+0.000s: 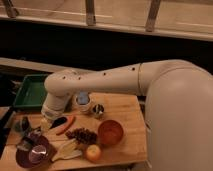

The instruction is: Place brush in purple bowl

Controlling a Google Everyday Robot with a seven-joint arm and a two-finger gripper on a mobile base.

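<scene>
My white arm reaches in from the right and bends down over the left part of the wooden board. The gripper (54, 122) hangs dark below the white wrist, shut, over the purple bowl. The slim dark thing at its tip looks like the brush (59, 121), held in the jaws. The purple bowl (25, 159) stands at the board's front left corner, right under the gripper, with a shiny pale inside.
An orange-brown bowl (110, 132) stands at front right, with a dark cluster (82, 134), an apple (93, 152) and a pale spatula (66, 149) nearby. Two small cups (83, 101) sit mid-board. A green tray (29, 94) lies at back left; dark metal pieces (22, 125) at far left.
</scene>
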